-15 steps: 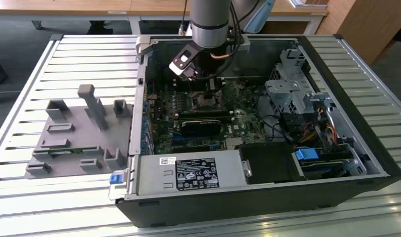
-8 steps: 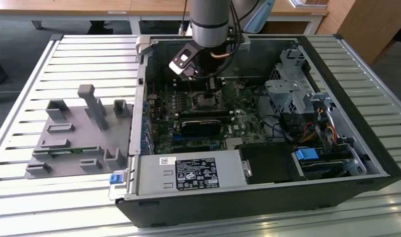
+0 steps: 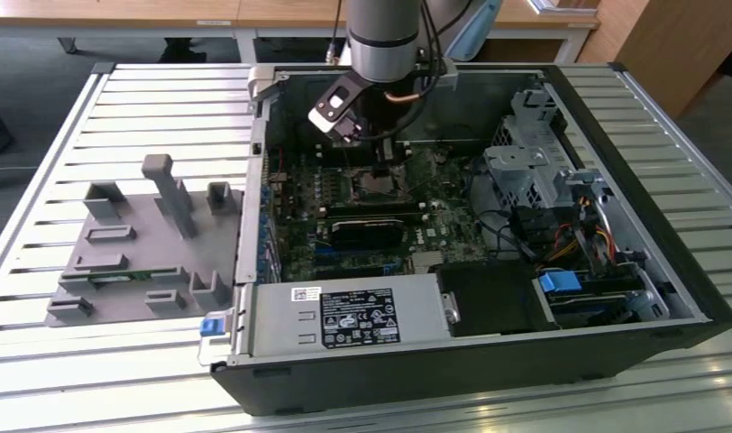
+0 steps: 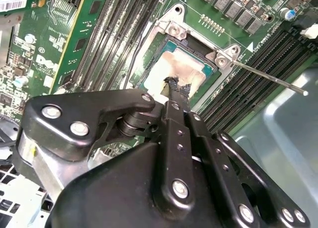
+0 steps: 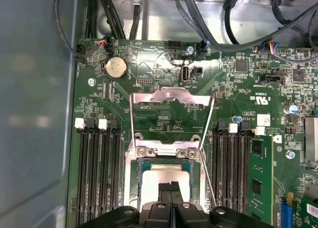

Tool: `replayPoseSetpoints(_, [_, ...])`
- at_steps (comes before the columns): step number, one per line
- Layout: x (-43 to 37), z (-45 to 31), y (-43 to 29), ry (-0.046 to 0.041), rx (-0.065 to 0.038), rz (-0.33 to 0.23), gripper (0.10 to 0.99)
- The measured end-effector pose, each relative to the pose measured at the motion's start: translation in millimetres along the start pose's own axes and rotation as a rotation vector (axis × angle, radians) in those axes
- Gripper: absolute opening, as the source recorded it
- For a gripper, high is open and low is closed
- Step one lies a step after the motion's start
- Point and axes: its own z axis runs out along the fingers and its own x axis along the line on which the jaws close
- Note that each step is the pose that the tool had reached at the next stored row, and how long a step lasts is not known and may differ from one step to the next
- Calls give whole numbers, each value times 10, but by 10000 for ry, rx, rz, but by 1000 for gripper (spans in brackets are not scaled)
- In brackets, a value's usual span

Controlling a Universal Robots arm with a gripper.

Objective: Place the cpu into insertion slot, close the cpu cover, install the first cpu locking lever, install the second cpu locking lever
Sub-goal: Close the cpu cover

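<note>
Pressed together and empty, the jaws poise at the smooth, pale metal face of the cpu [image 4: 174, 69], lying flat in the metal-rimmed square insertion slot [image 4: 171, 27] just beneath them, so contact should probably stay light and level; beyond, the thin silvery windowed cpu cover [image 5: 171, 95] stands raised, a wire lever [image 4: 268, 78] unlatched.

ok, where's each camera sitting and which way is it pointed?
Exterior view: off the arm, high, looking down into the open computer case on the slatted table; arm and tool show.
First wrist view: on the arm, looking down past the tool at the cpu and open cpu cover.
Second wrist view: on the arm, looking obliquely along the tool at the cpu.
Both wrist views share tool, cpu and insertion slot.
</note>
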Motion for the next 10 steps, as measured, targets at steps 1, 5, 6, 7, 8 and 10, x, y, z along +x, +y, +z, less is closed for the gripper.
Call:
replayPoseSetpoints(1, [0,-13,1,0,0,0,106])
replayPoseSetpoints(5, [-1,-72,5,0,1,0,106])
replayPoseSetpoints(6, [-1,-89,6,-1,1,0,106])
replayPoseSetpoints(7, [-1,-105,7,0,1,-1,106])
replayPoseSetpoints(8, [-1,-123,8,1,0,0,106])
replayPoseSetpoints(10, [-2,-168,11,0,2,-1,106])
